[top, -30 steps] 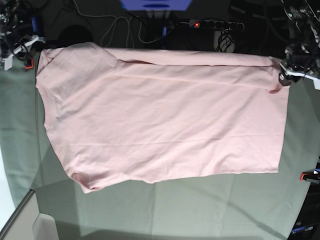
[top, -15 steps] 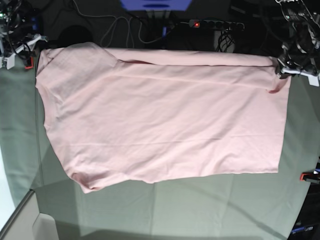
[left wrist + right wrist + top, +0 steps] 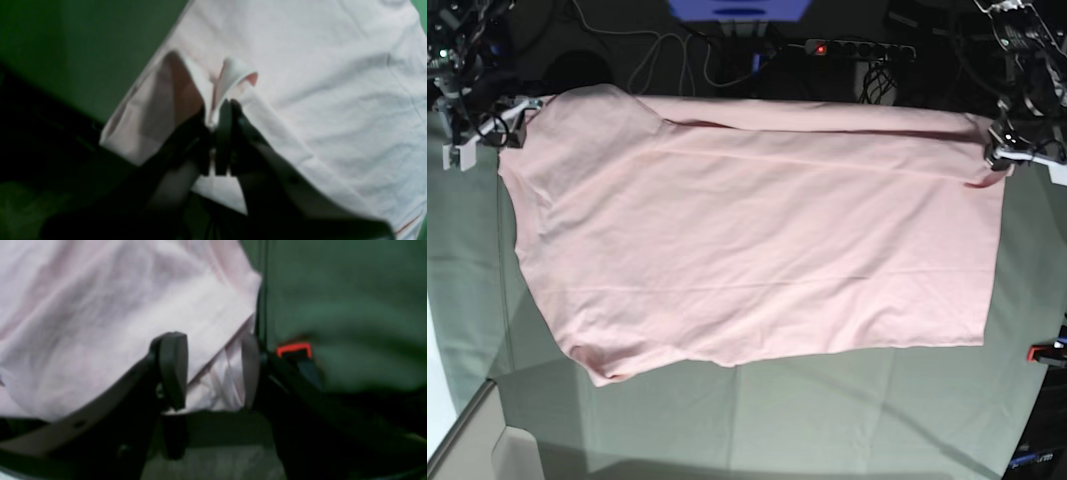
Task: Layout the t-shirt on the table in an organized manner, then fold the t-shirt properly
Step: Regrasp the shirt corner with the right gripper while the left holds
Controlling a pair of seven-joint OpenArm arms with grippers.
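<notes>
The pale pink t-shirt (image 3: 757, 240) lies spread flat on the table (image 3: 827, 420), plain side up, with no lettering in view. My left gripper (image 3: 1002, 155) is at the shirt's far right corner. In the left wrist view it (image 3: 220, 113) is shut on a raised fold of the shirt's (image 3: 317, 83) edge. My right gripper (image 3: 502, 125) is at the shirt's far left corner. In the right wrist view it (image 3: 211, 373) is open, its two fingers standing on either side of the shirt's (image 3: 100, 306) corner edge.
A power strip (image 3: 857, 48) and cables lie beyond the table's far edge. A red clamp (image 3: 1045, 352) sits at the right edge, and another (image 3: 293, 349) shows beside my right gripper. Grey-green cloth extends in front of the shirt.
My right gripper has moved in from the table's left edge to the shirt's far left corner. My left gripper stays at the far right corner, shifted slightly.
</notes>
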